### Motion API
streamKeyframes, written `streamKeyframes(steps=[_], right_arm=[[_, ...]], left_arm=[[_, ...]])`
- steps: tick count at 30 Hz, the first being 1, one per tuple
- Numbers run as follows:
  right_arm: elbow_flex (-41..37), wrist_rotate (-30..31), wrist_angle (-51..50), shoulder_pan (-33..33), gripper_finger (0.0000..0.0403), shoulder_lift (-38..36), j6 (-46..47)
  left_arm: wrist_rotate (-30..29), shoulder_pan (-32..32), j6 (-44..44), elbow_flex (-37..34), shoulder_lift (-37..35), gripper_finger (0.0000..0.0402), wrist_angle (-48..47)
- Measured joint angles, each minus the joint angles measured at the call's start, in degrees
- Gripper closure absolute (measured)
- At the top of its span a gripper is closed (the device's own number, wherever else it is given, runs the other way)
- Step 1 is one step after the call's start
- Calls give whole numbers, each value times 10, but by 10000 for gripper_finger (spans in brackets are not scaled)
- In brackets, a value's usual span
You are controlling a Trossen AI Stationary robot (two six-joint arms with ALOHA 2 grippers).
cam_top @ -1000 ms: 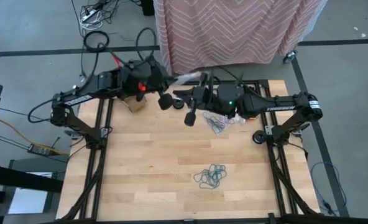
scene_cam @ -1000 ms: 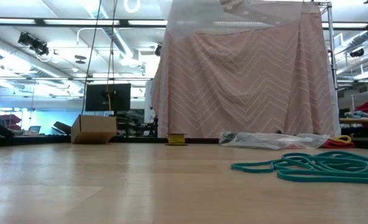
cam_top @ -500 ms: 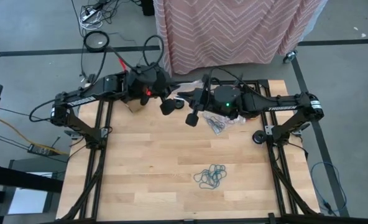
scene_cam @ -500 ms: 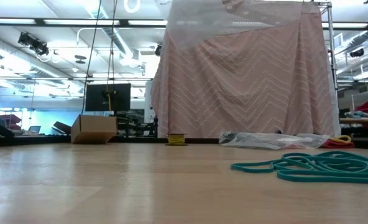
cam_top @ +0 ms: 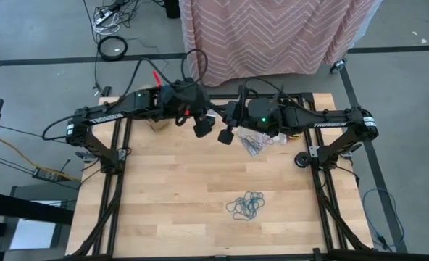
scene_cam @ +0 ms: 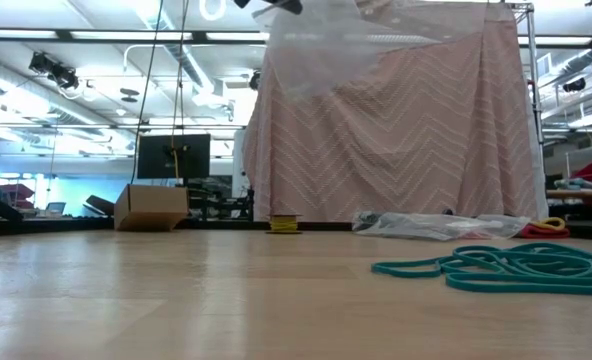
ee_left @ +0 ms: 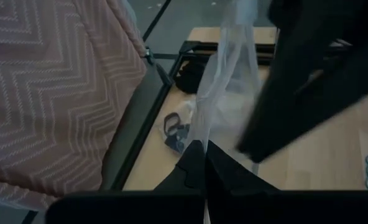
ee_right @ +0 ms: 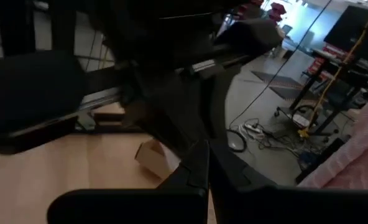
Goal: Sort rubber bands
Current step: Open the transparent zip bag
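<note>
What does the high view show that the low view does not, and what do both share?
Only the high view shows both arms meeting over the table's far edge, the right gripper, and dark bands by the right gripper. Only the low view shows a clear bag hanging high up and a yellow roll far back. Both show the teal bands, the cardboard box and the pink cloth.

The table (cam_top: 171, 188) is pale wood in planks, smooth with a soft sheen. At the upper middle of the high view hangs pink chevron-woven cloth (cam_top: 272, 32), matt. A clear plastic bag (scene_cam: 316, 50) looks thin, glossy and crinkled. The teal rubber bands (scene_cam: 506, 268) seem smooth, dull rubber. The cardboard box (scene_cam: 151, 208) is matt brown.
</note>
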Motion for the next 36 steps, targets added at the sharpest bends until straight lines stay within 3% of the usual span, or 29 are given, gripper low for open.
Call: streamKeyframes(steps=[6,36], right_arm=[[0,2,-56,-6,403,0,28],[-1,-14,-72,-51,403,0,52]], left_arm=[[1,0,3,0,0,401,1],[11,2,30,2,6,402,3]])
